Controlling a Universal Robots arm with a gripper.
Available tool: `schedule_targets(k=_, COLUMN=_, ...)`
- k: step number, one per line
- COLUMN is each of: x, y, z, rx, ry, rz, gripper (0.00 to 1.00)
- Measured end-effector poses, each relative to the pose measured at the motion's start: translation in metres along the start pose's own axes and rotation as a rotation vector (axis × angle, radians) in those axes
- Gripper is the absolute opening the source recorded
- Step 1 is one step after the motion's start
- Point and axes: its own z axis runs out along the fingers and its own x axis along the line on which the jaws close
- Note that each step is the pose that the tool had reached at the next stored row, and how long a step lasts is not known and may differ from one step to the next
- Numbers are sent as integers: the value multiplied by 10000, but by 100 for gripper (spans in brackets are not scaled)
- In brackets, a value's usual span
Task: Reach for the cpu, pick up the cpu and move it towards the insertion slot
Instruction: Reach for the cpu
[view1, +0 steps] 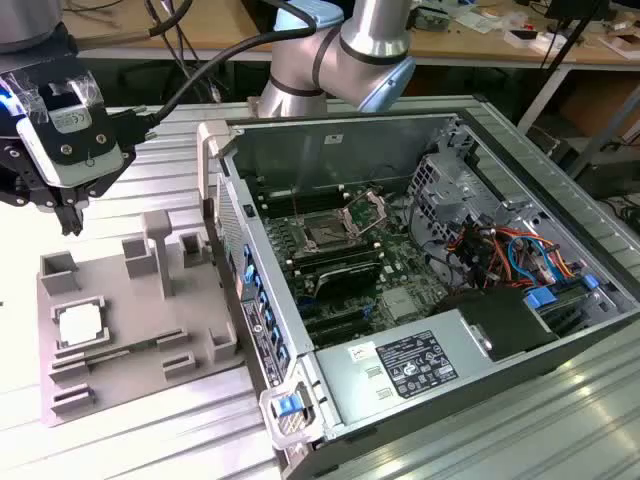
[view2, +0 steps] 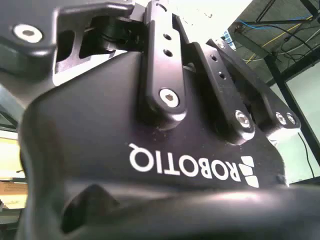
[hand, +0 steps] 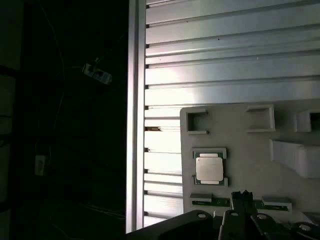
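The cpu (view1: 78, 325) is a small silver-topped square lying in a recess of the grey tray (view1: 140, 335) at the exterior view's left. My gripper (view1: 70, 222) hangs above and behind the tray, shut with nothing in it, well clear of the chip. In the first wrist view the cpu (hand: 209, 168) lies on the tray (hand: 250, 145) close beside my dark gripper (hand: 240, 196). The insertion slot (view1: 325, 232) is a dark square socket with its steel bracket raised, on the green board inside the open computer case.
The open computer case (view1: 300, 420) stands to the exterior view's right of the tray, its side wall rising between tray and socket. A labelled grey power-supply box (view1: 410, 365) sits at its near end. Upright posts (view1: 158, 245) rise from the tray. Ribbed metal table (view1: 150, 440) lies underneath.
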Motion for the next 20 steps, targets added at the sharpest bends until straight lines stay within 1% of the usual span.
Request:
schedule_targets(k=5, x=0, y=0, z=0, rx=1, ry=1, rz=0, gripper=11)
schedule_targets(k=20, x=0, y=-1, z=25, rx=0, ry=0, rz=0, gripper=11)
